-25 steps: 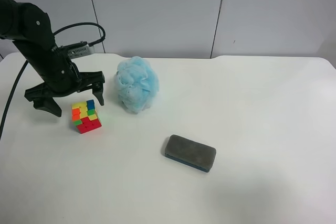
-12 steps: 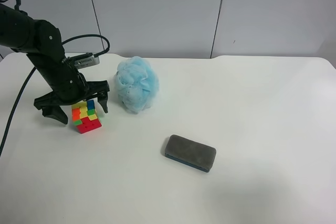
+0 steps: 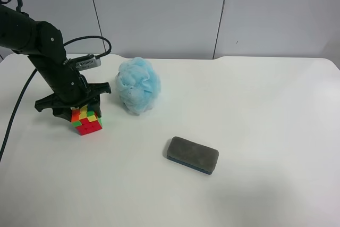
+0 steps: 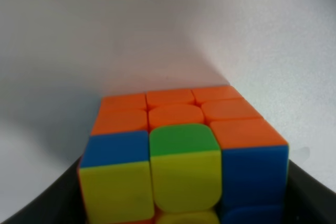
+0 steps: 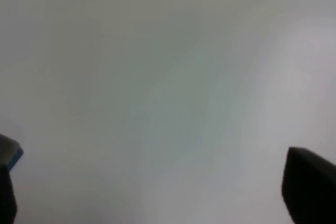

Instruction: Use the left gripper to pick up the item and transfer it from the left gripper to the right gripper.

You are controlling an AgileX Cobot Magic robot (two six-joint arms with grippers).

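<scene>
The item, a small puzzle cube [image 3: 87, 120] with red, green, yellow and orange squares, sits on the white table [image 3: 255, 110] at the exterior high view's left. The left gripper [image 3: 79, 112], on the bulky black arm with a looping cable, is lowered over the cube, its jaws on either side of it. In the left wrist view the cube [image 4: 184, 156] fills the space between the black fingers [image 4: 37, 208]; the jaws are closed on its sides. The right gripper [image 5: 157, 198] shows only in the right wrist view, open and empty over bare table.
A light-blue mesh bath puff [image 3: 138, 85] stands just to the right of the cube and the left gripper. A flat dark-grey felt eraser [image 3: 192, 154] lies nearer the front middle. A grey panelled wall runs behind the table's far edge.
The left gripper has moved right and come down over the cube, so its jaws now flank it. The cube, puff and eraser have not moved.
</scene>
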